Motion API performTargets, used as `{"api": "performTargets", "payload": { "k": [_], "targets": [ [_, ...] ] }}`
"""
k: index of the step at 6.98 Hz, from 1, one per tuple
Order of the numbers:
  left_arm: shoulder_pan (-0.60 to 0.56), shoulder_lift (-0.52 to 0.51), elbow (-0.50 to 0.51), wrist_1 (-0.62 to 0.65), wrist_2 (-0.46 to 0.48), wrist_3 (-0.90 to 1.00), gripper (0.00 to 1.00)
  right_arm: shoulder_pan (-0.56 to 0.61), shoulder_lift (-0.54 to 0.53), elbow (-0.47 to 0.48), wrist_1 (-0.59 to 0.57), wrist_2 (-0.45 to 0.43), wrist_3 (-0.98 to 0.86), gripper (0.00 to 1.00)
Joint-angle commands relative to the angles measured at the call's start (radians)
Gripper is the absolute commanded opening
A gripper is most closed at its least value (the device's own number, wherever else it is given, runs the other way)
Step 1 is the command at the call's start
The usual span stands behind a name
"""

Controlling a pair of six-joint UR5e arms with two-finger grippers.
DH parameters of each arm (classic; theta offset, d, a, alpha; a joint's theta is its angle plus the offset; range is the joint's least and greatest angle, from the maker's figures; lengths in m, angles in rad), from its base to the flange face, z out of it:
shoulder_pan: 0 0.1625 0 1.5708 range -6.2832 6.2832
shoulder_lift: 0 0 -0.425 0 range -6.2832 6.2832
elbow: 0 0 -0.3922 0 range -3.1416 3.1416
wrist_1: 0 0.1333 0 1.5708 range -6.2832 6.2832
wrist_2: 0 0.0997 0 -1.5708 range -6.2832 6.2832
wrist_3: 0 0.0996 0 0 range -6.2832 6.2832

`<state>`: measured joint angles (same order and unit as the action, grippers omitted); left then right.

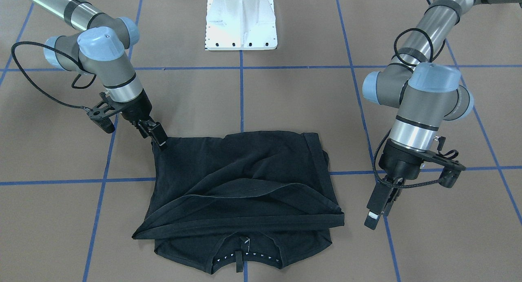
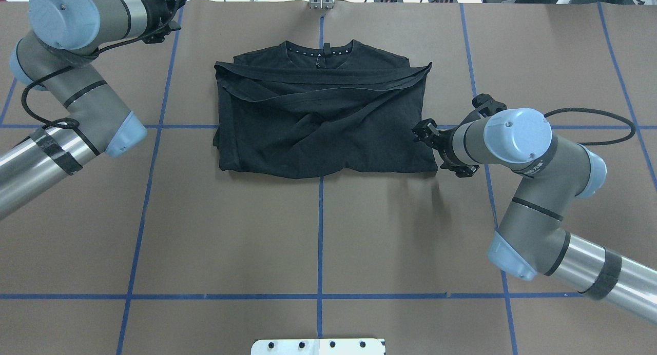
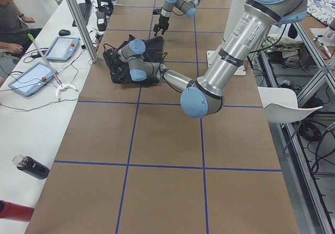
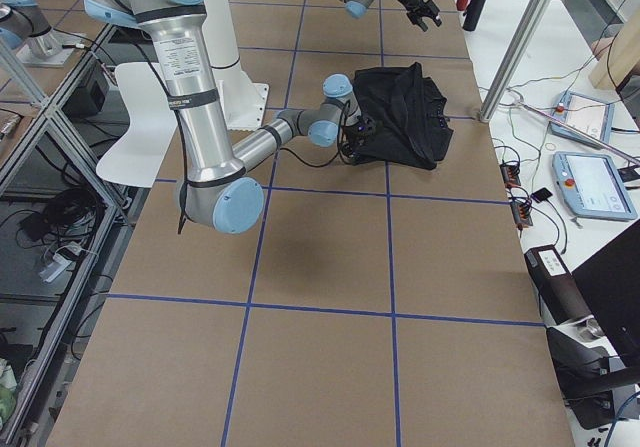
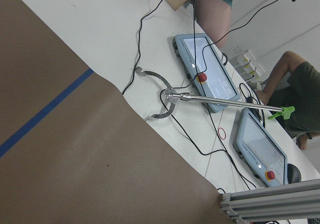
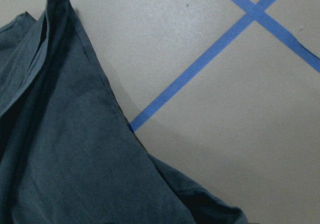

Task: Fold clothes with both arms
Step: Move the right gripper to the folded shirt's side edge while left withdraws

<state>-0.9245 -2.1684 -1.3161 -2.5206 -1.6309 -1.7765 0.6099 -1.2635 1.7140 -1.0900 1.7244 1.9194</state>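
The black T-shirt (image 1: 244,172) (image 2: 318,119) lies folded into a rough rectangle on the brown table, collar on the side away from the robot. A loose folded band crosses it just below the collar. My right gripper (image 1: 160,140) sits low at the shirt's near corner, still wide open at the fabric's edge. The right wrist view shows only dark cloth (image 6: 60,149) and blue tape, no fingers. My left gripper (image 1: 378,212) hangs beside the far corner, off the cloth, fingers wide apart and holding nothing. The left wrist view looks away from the shirt, at the bench.
The white pedestal base (image 1: 240,25) stands behind the shirt on the robot's side. Blue tape lines (image 2: 321,232) grid the table. Along the far edge runs a white bench with control tablets (image 5: 205,73), cables, a metal post (image 3: 78,19) and a seated person (image 3: 10,19).
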Motion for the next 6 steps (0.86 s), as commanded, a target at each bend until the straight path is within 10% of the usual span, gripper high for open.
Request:
{"api": "performTargets", "payload": {
  "k": [1, 2, 3, 6],
  "targets": [
    [-0.001, 0.011, -0.012, 0.0, 0.003, 0.0, 1.0, -0.03, -0.001, -0.005, 0.001, -0.012, 0.001, 0.8],
    [-0.001, 0.013, -0.014, 0.0, 0.005, 0.0, 1.0, -0.03, 0.003, -0.013, 0.001, -0.011, 0.001, 0.15],
    [-0.001, 0.03, -0.017, -0.001, 0.025, 0.002, 1.0, -0.029, 0.0, -0.013, 0.001, 0.0, -0.011, 0.0],
    [0.004, 0.033, -0.018, -0.001, 0.031, 0.002, 1.0, 0.006, -0.051, 0.051, -0.001, 0.099, -0.026, 0.0]
  ]
}}
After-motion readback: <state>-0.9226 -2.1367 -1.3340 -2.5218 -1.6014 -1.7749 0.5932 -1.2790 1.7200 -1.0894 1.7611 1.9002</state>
